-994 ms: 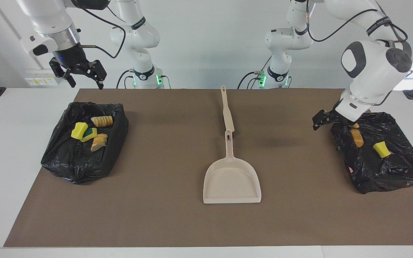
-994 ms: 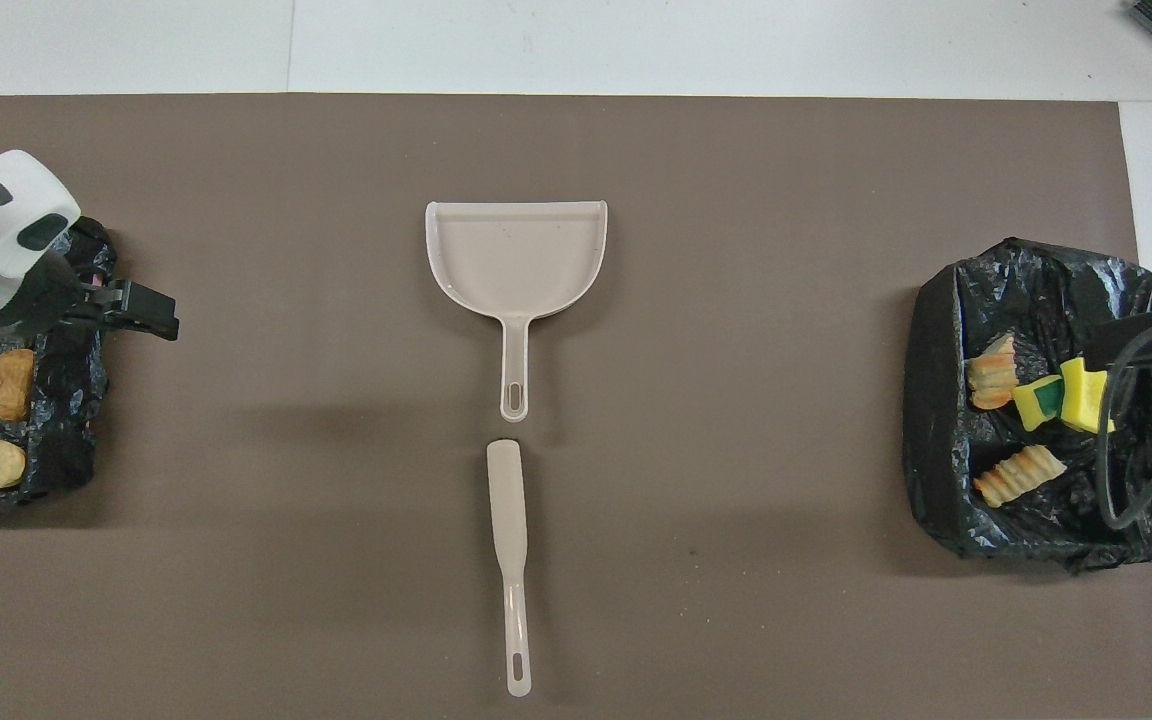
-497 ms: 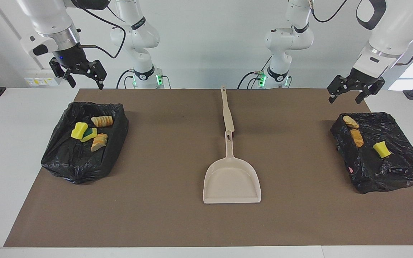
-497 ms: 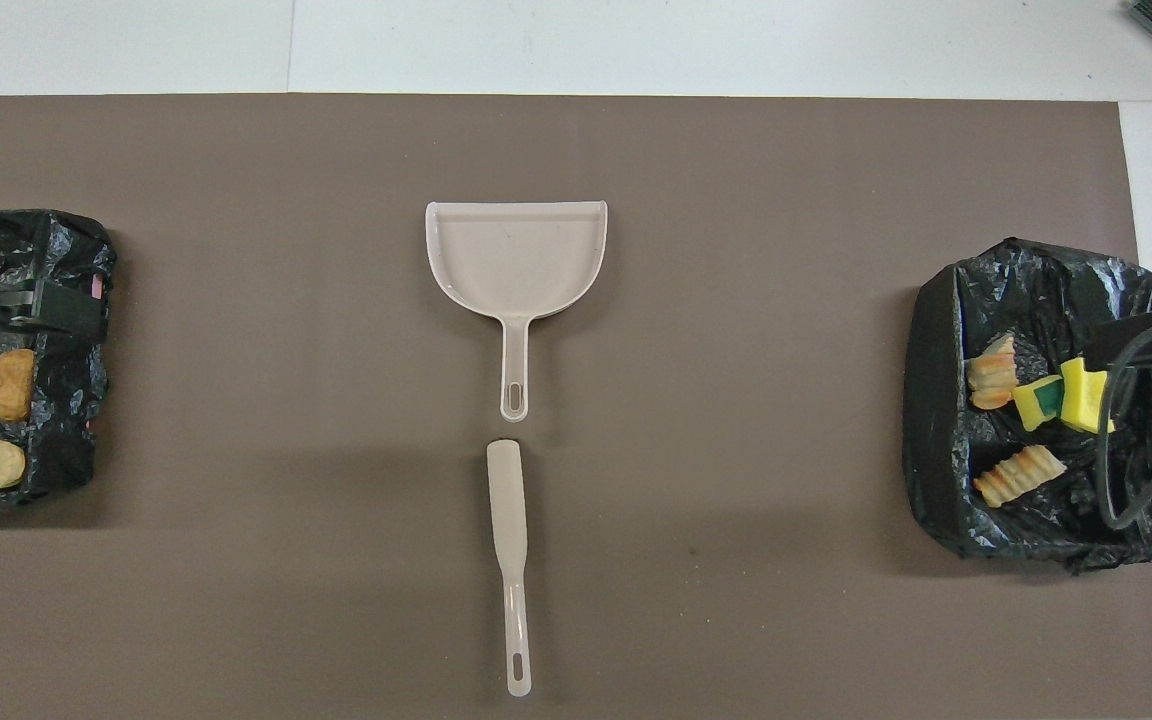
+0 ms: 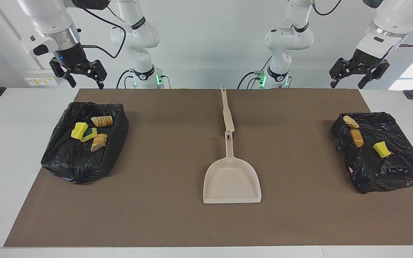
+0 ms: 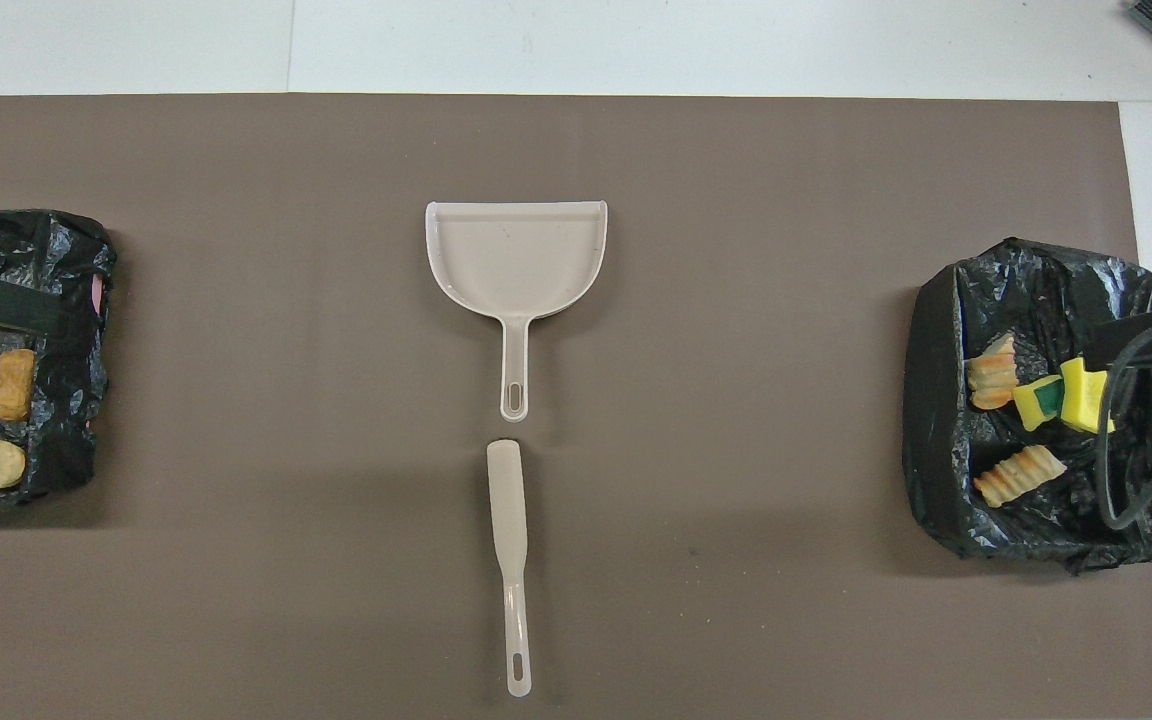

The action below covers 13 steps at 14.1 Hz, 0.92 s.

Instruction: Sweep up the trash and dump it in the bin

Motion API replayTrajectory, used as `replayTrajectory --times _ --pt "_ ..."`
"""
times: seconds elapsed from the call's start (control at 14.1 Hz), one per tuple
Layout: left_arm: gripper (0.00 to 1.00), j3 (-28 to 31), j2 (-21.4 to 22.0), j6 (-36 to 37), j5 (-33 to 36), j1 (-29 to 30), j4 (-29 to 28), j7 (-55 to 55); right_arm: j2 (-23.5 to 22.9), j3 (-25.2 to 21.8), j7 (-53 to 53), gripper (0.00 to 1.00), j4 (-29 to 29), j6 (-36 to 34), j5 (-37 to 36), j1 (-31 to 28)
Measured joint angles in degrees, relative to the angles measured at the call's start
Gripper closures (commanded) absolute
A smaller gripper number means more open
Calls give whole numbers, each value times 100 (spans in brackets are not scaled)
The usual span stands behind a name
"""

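The trash lies in two black-bag-lined bins. In the bin (image 5: pixel 74 168) at the right arm's end are a yellow sponge (image 5: pixel 80 130), a green-faced sponge (image 5: pixel 90 133) and two bread pieces (image 5: pixel 102 121). In the bin (image 5: pixel 389 175) at the left arm's end are two bread pieces (image 5: pixel 356 138) and a yellow sponge (image 5: pixel 381 149). My right gripper (image 5: pixel 86 85) hangs open and empty high over its bin. My left gripper (image 5: pixel 346 85) hangs open and empty high over the other bin.
A beige dustpan (image 5: pixel 231 182) lies in the middle of the brown mat (image 5: pixel 156 215), with its handle toward the robots. A beige brush (image 5: pixel 227 111) lies in line with that handle, nearer to the robots.
The left arm has risen from low beside its bin to high above it. The right arm, the trash, the dustpan and the brush have not moved.
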<state>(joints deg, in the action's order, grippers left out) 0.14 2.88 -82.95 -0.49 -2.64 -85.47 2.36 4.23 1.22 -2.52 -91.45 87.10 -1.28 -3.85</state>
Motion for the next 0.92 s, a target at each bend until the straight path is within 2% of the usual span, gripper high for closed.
replayTrajectory --times 0.28,0.92 --pt "0 34 210 48 0 8 -93 -4 0 0 0 0 0 0 0 0" --pt "0 47 222 32 0 12 -218 -4 11 52 0 0 -1 -61 3 3"
